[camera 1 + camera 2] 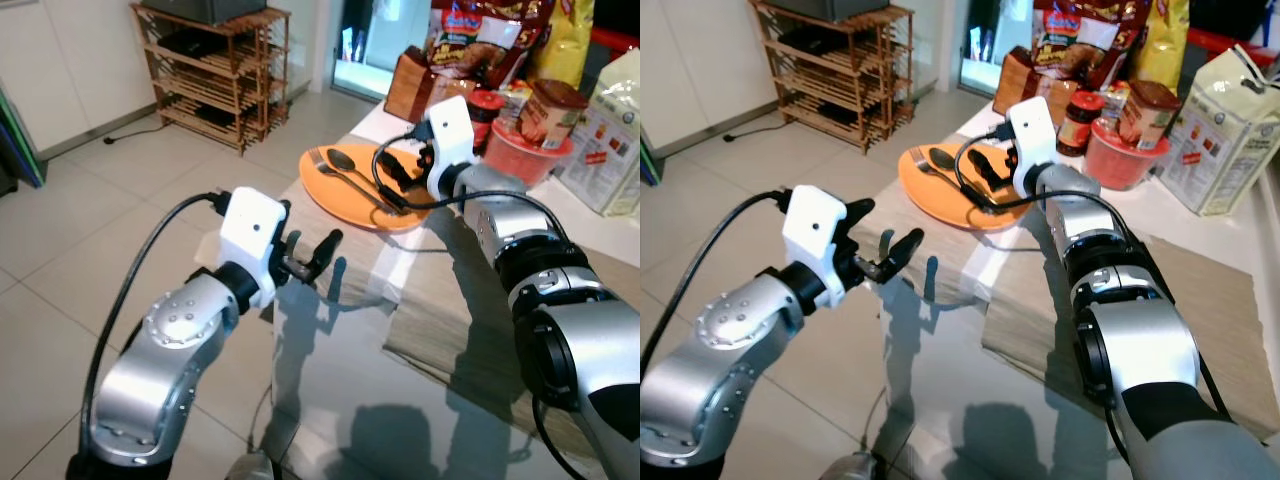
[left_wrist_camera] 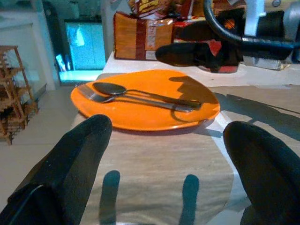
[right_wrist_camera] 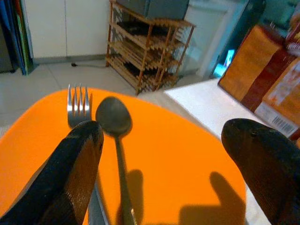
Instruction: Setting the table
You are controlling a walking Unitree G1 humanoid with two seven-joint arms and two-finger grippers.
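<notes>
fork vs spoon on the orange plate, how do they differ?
The fork ends in flat silver tines; the spoon ends in a rounded, darker bowl. The fork lies nearer the plate's outer rim, the spoon just inside it. In the right wrist view, the right pincer's finger covers the fork's handle, while the spoon's stays exposed. Shared: both are metal and lie side by side, heads pointing the same way.

Glossy orange plate [image 2: 140, 117], perhaps plastic; metal fork [image 3: 78, 105] and spoon [image 3: 114, 117].

Pale tiled floor [image 1: 90, 230], white wall, and a slatted wooden shelf [image 1: 215, 75].
</notes>
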